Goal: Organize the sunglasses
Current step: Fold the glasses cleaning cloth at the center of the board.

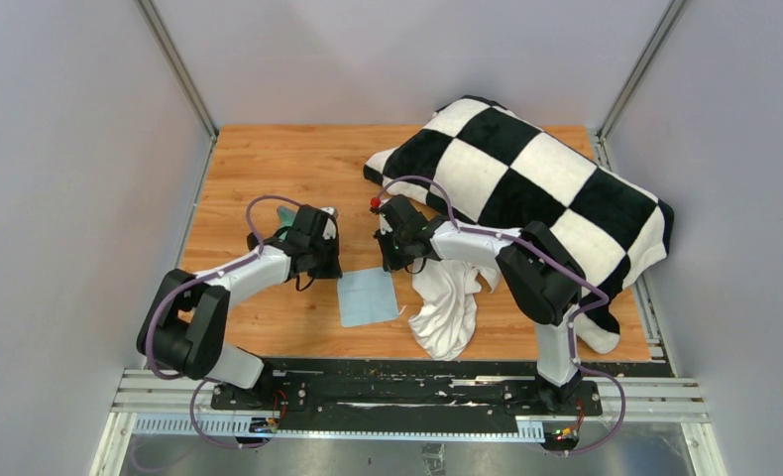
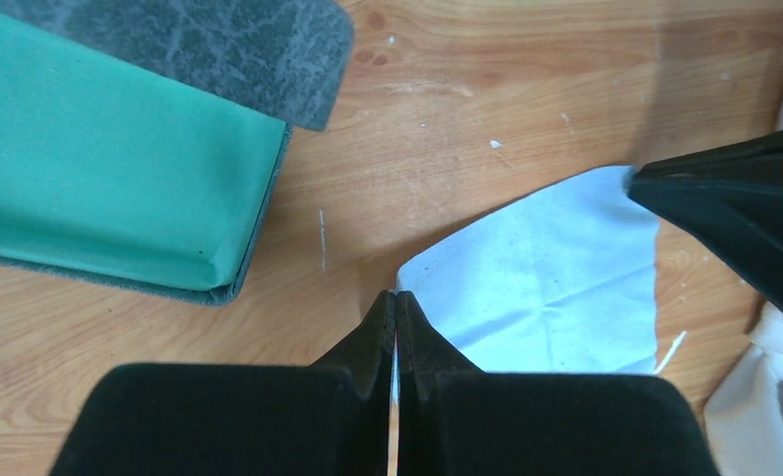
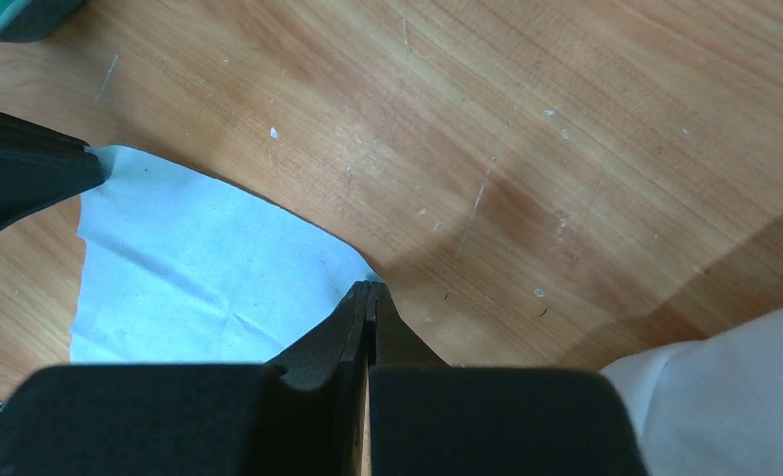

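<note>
Left claw (image 2: 394, 303) is pressed together with its tips at one corner of the cloth (image 2: 546, 288). Right claw (image 3: 369, 296) is likewise together at the next corner along the same edge. Each seems to pinch its corner, though the fabric between the pads is too thin to make out. No view shows the sunglasses, so I cannot say where they lie. The case (image 2: 110, 169) sits open just beside the cloth on the left claw's side, and the part of its lining in view is bare.

Risks, as I judge them:
- **Slipping:** the cloth is thin and limp, so a shallow pinch could let a corner slide out once it is raised.
- **Skewing:** one claw moving ahead of the other would stretch or skew the cloth.
- **Dragging:** if carried toward the case, the hanging edge could drag on the lid.
- **Snagging:** the white rag (image 1: 447, 307), bunched just beside the cloth on the right claw's side, could catch and be pulled along.
- **Unseen glasses:** an arm might knock them.

The cloth is pale blue, square and matte, with faint creases. The case has a mottled grey-blue skin, rounded corners and a smooth mint-green lining. The table (image 1: 269, 159) is wood-grain, flecked with pale scratches. Beyond the cloth a plush blanket (image 1: 526, 178) in black and white checks lies in a hump.
</note>
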`<state>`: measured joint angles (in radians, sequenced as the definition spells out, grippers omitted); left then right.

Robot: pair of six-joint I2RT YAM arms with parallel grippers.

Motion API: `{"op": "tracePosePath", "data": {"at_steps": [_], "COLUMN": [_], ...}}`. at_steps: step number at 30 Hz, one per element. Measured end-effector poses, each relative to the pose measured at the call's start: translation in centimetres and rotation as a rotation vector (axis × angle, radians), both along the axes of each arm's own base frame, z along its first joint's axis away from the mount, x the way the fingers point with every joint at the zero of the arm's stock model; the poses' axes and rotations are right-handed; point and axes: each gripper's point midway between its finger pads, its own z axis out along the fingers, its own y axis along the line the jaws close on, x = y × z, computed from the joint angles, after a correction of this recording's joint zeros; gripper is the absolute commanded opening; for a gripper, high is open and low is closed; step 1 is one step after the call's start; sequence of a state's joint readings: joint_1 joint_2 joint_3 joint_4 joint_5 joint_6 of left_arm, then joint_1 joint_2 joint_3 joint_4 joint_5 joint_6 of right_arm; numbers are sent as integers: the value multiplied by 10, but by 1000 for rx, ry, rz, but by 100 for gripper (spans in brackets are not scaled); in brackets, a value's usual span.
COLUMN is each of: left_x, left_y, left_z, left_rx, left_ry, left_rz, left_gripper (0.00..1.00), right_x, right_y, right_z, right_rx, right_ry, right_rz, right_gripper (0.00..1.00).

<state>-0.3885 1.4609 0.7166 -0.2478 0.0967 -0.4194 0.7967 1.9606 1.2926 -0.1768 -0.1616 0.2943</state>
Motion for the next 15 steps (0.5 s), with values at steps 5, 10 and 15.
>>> {"op": "tracePosePath", "data": {"at_steps": [5, 10, 15], "left_x": [0, -2, -15], "left_y": [-6, -11, -11], "left_z": [21, 34, 25], "left_rx": [-47, -93, -109], "left_ry": [-46, -69, -34], "left_rz": [-12, -19, -24], "left_gripper": [0, 0, 0], "right_x": [-4, -6, -12], "right_y": [4, 7, 5], "right_z": [10, 27, 39], "right_rx": [29, 68, 91], "right_ry": [7, -4, -16], "right_rz": [20, 35, 43], "right_gripper": [0, 0, 0]}}
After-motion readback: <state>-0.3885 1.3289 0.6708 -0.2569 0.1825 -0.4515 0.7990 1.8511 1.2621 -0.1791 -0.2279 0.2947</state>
